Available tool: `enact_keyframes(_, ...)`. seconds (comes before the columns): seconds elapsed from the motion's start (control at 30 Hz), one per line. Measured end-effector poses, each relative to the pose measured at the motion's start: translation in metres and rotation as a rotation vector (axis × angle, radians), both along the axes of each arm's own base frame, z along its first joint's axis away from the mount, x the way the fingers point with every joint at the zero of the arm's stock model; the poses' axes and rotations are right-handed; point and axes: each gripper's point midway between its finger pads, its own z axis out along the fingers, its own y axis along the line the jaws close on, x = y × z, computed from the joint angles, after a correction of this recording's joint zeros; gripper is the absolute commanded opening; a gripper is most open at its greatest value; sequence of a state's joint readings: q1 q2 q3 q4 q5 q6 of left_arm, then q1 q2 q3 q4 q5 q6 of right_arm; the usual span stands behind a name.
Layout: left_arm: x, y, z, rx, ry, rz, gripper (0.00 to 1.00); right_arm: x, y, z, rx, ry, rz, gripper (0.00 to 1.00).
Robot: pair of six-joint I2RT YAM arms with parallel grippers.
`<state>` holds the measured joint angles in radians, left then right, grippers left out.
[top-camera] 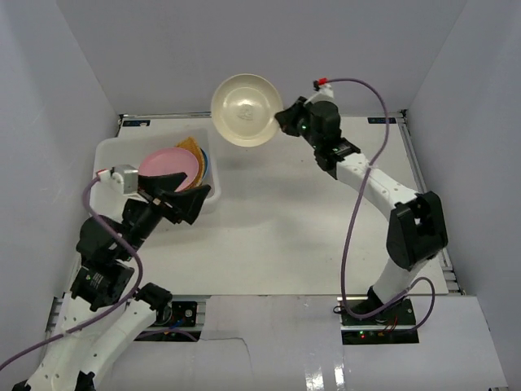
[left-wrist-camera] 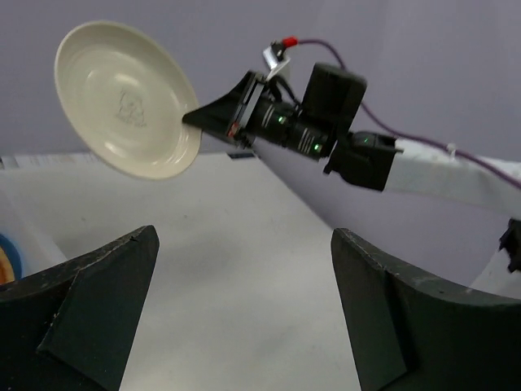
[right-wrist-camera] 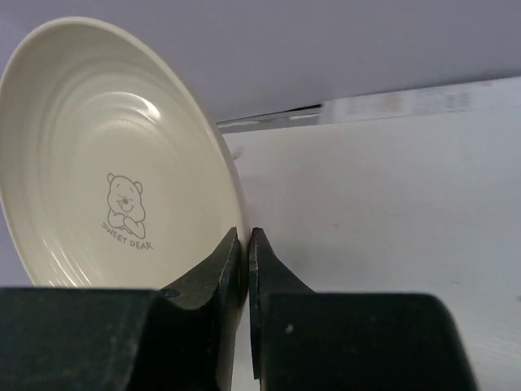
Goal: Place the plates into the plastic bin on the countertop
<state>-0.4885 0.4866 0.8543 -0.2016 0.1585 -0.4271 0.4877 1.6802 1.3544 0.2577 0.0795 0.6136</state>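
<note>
My right gripper [top-camera: 282,118] is shut on the rim of a cream plate [top-camera: 246,109] and holds it tilted in the air above the back of the countertop [top-camera: 309,220]. The plate shows a bear print in the right wrist view [right-wrist-camera: 114,163] and also appears in the left wrist view [left-wrist-camera: 126,98]. The white plastic bin [top-camera: 110,151] stands at the back left and holds a pink plate [top-camera: 169,166] over blue [top-camera: 208,165] and orange [top-camera: 192,145] ones. My left gripper [top-camera: 181,202] is open and empty beside the bin's near right corner.
Pale grey walls enclose the countertop on three sides. The right arm [top-camera: 383,191] stretches over the right half. A blue and orange edge of the bin's contents shows at the left of the left wrist view [left-wrist-camera: 6,261].
</note>
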Motion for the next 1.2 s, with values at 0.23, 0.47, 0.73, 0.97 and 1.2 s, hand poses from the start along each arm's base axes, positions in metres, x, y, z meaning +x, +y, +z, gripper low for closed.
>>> enact_keyframes(0.23,0.004,0.03,0.037,-0.077,-0.057,0.158,0.98,-0.02,0.169,-0.016,-0.074,-0.002,0.3,0.08)
enact_keyframes(0.47,0.023,0.033,0.003,-0.016,0.061,0.223,0.98,-0.061,0.261,-0.1,-0.185,0.129,0.457,0.08)
enact_keyframes(0.73,0.027,0.034,-0.004,-0.012,0.087,0.239,0.98,-0.058,0.276,-0.11,-0.16,0.171,0.453,0.91)
enact_keyframes(0.97,0.038,0.031,-0.011,0.012,0.129,0.254,0.98,-0.055,0.268,-0.086,-0.147,0.123,0.441,0.97)
enact_keyframes(1.2,0.042,0.031,0.013,-0.009,0.11,0.267,0.98,-0.099,0.188,-0.014,-0.159,0.022,0.426,0.9)
